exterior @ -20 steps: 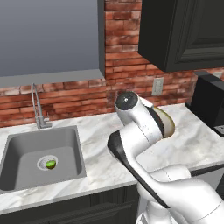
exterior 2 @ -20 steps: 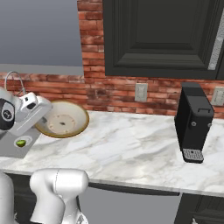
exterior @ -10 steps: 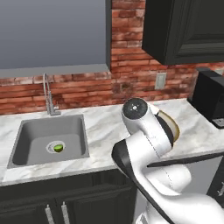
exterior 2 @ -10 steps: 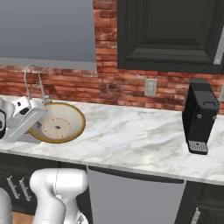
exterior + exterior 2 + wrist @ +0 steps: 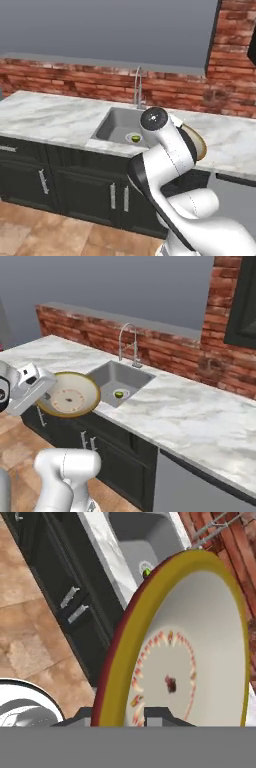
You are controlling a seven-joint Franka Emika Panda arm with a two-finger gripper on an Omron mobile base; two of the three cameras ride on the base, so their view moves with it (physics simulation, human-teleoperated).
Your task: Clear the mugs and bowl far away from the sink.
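The tan bowl (image 5: 70,396) with its darker rim hangs tilted in the air in front of the counter's edge, its pale speckled inside facing the right base camera. My gripper (image 5: 44,397) is shut on its left rim. In the hand view the bowl (image 5: 195,642) stands on edge, and my gripper (image 5: 122,716) pinches its rim at the bottom. From the left base camera a slice of the bowl (image 5: 198,143) peeks out behind my arm. The grey sink (image 5: 116,124) (image 5: 117,378) lies beyond, with a chrome faucet (image 5: 138,88) (image 5: 128,344). The mugs are out of view.
A small green thing (image 5: 135,138) (image 5: 119,394) lies at the drain. The marble counter (image 5: 45,117) (image 5: 200,426) runs left and right along a brick wall. Dark cabinets (image 5: 60,182) stand below it, above a tiled floor (image 5: 30,235).
The whole picture has shifted: the base has driven back from the counter and leftward, so cabinets and floor now show. The bowl stays in my gripper. The black machine has left both views.
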